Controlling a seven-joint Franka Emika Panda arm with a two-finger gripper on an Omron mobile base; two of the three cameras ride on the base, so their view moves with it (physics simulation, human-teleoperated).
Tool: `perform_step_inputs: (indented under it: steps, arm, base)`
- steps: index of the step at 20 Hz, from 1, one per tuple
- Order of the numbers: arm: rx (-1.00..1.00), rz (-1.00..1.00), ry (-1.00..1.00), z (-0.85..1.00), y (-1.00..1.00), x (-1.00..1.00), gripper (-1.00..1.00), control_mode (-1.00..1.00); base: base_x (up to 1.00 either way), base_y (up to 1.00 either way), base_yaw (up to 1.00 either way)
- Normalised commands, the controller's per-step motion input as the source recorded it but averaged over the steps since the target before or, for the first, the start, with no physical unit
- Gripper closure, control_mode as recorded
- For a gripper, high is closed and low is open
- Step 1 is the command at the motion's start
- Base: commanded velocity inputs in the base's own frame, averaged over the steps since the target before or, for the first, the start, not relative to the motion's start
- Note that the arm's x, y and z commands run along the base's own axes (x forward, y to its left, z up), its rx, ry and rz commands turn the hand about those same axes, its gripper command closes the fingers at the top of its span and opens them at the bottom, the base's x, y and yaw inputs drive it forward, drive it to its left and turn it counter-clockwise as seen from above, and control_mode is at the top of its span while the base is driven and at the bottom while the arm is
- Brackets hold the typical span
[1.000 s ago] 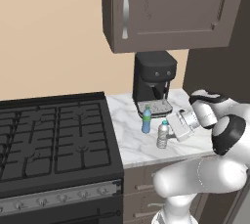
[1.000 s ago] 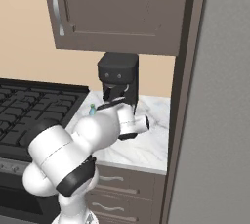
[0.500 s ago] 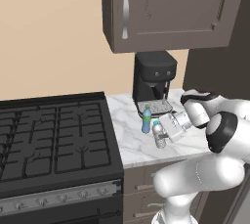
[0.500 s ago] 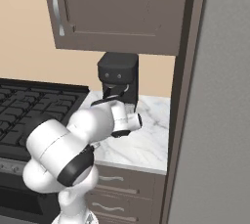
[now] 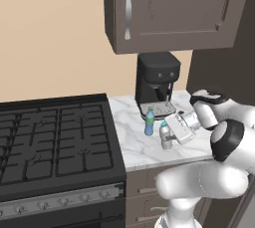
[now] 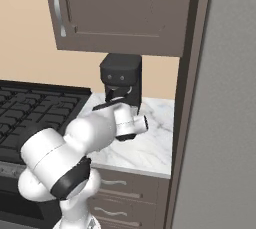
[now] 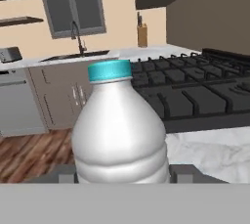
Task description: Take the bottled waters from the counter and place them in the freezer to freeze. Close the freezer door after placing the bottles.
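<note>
Two bottled waters stand on the marble counter [image 5: 133,147] in front of a coffee machine. The translucent blue one [image 5: 149,121] is upright on the left. The clear greyish one [image 5: 165,135] is just right of it, and my gripper [image 5: 170,133] reaches it from the right. In the hand view this clear bottle [image 7: 119,135] with its teal cap looms very close between the fingers of the gripper, closed on it; one fingertip [image 7: 66,175] is at each side. The freezer's plain grey side [image 6: 225,123] rises at the right; its doors are out of view.
A black coffee machine [image 5: 157,80] stands at the back of the counter under a brown wall cabinet [image 5: 169,10]. The black gas stove [image 5: 55,142] adjoins the counter on the left. A dark tall panel [image 6: 186,98] separates counter and freezer.
The hand has edged slightly left to the clear bottle, so that its fingers now flank it. The blue bottle stays put; the clear one has moved slightly with the hand.
</note>
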Motion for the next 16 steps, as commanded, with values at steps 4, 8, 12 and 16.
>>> perform_step_inputs:
  steps: [4, 8, 12, 16]
  arm:
    - [0.00, -0.10, -0.30, 0.64, 0.02, -0.77, 1.00, -1.00]
    - [0.00, -0.09, -0.27, 0.73, 0.16, -0.70, 1.00, -1.00]
    - [0.03, -0.15, -0.24, 0.76, 0.08, -0.72, 1.00, -1.00]
    - [0.11, -0.19, -0.12, 0.80, 0.12, -0.51, 1.00, -1.00]
  base:
    - [0.00, 0.00, 0.00]
    - [0.00, 0.00, 0.00]
    - [0.00, 0.00, 0.00]
    - [0.00, 0.00, 0.00]
